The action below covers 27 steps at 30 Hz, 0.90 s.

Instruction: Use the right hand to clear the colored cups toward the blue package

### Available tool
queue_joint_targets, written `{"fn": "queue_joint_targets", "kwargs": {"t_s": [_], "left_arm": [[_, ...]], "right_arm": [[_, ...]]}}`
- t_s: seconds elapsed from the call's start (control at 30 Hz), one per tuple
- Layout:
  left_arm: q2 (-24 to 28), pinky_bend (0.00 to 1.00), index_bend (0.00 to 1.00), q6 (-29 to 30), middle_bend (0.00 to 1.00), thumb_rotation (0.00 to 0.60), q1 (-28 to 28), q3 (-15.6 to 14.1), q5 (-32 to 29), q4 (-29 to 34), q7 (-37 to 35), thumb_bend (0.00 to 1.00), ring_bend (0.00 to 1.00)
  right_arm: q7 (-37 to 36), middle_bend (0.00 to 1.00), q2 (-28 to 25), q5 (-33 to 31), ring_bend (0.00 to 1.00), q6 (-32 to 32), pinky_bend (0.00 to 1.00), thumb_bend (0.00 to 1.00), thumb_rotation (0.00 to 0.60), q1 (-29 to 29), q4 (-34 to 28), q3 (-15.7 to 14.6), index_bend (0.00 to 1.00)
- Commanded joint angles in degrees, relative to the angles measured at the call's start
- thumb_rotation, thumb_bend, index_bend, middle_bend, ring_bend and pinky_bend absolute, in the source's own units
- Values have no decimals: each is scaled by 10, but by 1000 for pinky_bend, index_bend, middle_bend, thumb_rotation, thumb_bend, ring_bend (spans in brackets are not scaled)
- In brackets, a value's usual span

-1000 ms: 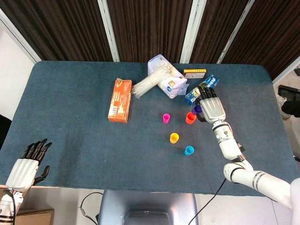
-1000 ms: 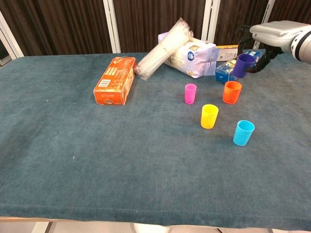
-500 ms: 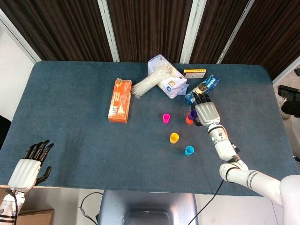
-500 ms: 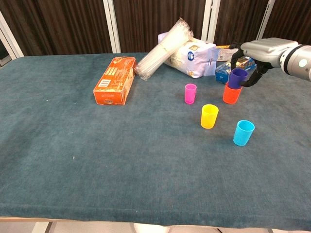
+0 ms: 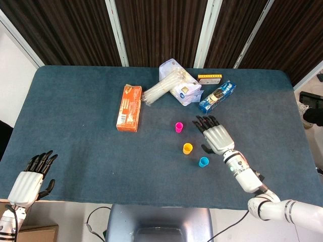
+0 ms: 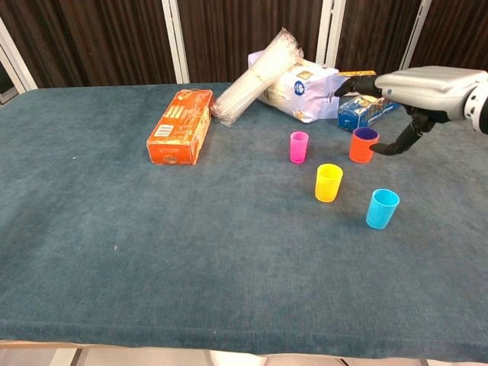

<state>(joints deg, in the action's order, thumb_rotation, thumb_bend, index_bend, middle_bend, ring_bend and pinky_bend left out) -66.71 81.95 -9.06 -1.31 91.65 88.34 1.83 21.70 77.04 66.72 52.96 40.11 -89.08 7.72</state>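
The orange cup stands in front of the blue package with the purple cup nested inside it, only its rim showing. My right hand hovers flat above and just right of this stack, fingers stretched out and holding nothing. In the head view my right hand hides the stack. The pink cup, yellow cup and light blue cup stand apart on the cloth nearer to me. The blue package lies behind them. My left hand hangs open off the table's near left corner.
An orange box lies left of centre. A pale bag with a bundle of white straws across it sits at the back, next to a small yellow box. The blue cloth table extends left.
My right hand lowered the purple cup into the orange cup, let it go, then opened and drew back toward me. The other cups have not moved.
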Motion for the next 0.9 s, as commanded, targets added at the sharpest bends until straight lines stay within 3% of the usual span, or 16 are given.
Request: {"fn": "queue_joint_targets", "kwargs": {"t_s": [0.03,0.4,0.9], "left_arm": [[0,103,0,0,0,600,0,-1,1,0,-1,460,0],[2,103,0,-3,0,600,-1,-1,-1,-2,-7,460,0],[3,103,0,1,0,600,0,-2,2,-2,-8,460,0]], "right_arm": [[12,0,0,14,0,-5,0,462,600,-3,-19,-19,233],[69,0,87,-54,0,-42,0,462,600,36,60,-13,377],[53,45,123,-66,0,-37,0,462,600,47,103,-3,602]]}}
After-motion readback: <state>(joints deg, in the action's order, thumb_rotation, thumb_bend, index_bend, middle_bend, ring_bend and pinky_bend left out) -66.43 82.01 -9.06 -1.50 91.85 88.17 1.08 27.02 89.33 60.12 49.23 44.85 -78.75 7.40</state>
